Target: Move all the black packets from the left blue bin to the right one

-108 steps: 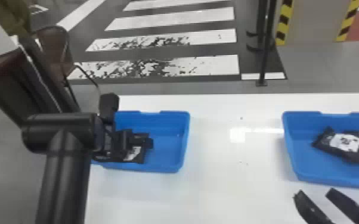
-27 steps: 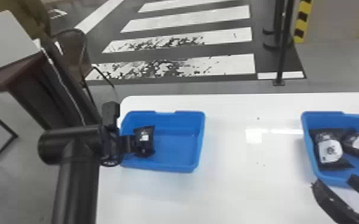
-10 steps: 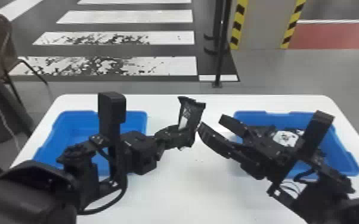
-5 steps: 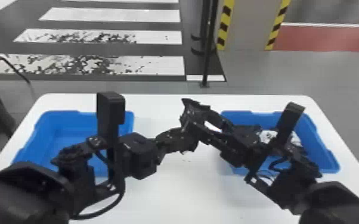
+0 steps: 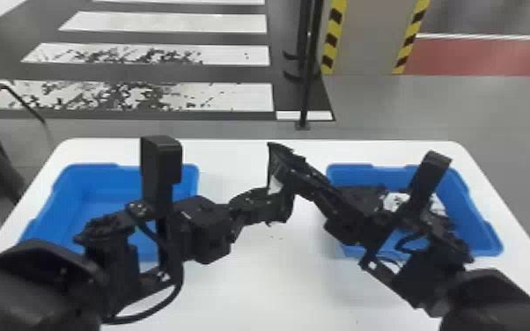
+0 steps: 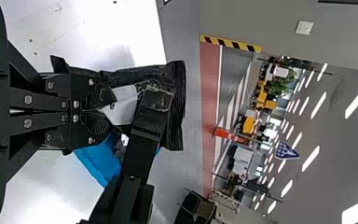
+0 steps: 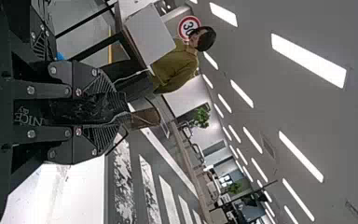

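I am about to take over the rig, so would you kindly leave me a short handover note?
Left gripper: shut on a black packet, above the table between the bins.
Right gripper: at the same packet; I cannot tell how firm its hold is.
Done: packets lie in the right bin, partly behind the right arm, so no sure count.
Left: get the held packet into the right bin, and check the left bin; no packet shows there, but the left arm covers part.

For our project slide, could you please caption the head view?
Left gripper and right gripper meet at one black packet between the left blue bin and right one.
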{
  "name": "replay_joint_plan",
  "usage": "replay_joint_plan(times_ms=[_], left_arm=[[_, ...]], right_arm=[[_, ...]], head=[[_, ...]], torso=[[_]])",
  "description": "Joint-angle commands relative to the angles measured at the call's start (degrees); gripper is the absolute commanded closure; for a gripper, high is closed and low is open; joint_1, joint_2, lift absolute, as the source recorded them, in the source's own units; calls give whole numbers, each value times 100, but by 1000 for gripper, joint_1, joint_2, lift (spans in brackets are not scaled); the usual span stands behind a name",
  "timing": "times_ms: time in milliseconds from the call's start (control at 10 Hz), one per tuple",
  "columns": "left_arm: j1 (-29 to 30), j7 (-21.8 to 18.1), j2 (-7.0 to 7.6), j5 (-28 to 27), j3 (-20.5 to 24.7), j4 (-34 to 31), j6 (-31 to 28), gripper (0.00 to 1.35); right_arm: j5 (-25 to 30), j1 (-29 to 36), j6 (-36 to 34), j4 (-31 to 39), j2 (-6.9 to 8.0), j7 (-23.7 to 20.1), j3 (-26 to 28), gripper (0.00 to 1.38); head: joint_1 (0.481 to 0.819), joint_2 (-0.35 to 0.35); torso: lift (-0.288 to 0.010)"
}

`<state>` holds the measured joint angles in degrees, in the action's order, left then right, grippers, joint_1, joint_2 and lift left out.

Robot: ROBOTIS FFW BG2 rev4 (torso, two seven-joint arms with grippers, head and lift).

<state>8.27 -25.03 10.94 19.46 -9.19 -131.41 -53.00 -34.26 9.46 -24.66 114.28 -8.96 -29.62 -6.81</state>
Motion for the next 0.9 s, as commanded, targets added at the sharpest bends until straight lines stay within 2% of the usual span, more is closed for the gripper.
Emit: replay_joint_plan(times_ms=[0, 200, 300, 500, 600, 700, 800], left_arm=[[100, 60, -22, 111, 108, 0, 266, 1153], [452, 104, -119, 248, 462, -14, 758, 269], [761, 104, -215, 191, 805, -239, 786, 84], [1661, 104, -523, 145, 1753, -801, 1363, 160], [2083, 113, -760, 157, 2302, -1012, 1743, 160], [2435, 139, -918, 214, 2747, -1251, 1911, 162], [2716, 139, -1015, 237, 3067, -1462, 2038, 165]], right_arm=[[-139, 10, 6, -16, 0, 0, -5, 1280], [-127, -32, 62, -157, 0, 9, 258, 1280], [-47, -74, 76, -269, 0, 9, 486, 1280], [273, -229, 217, -705, -9, 71, 1023, 1280], [524, -370, 217, -1015, -79, 71, 1263, 1280], [638, -454, 245, -1310, -202, 106, 1412, 1280], [661, -454, 287, -1521, -290, 194, 1583, 1280]], head=[[695, -18], [695, -6], [695, -7], [695, -6], [695, 1], [695, 12], [695, 22]], torso=[[-140], [-140], [-140], [-140], [-140], [-140], [-140]])
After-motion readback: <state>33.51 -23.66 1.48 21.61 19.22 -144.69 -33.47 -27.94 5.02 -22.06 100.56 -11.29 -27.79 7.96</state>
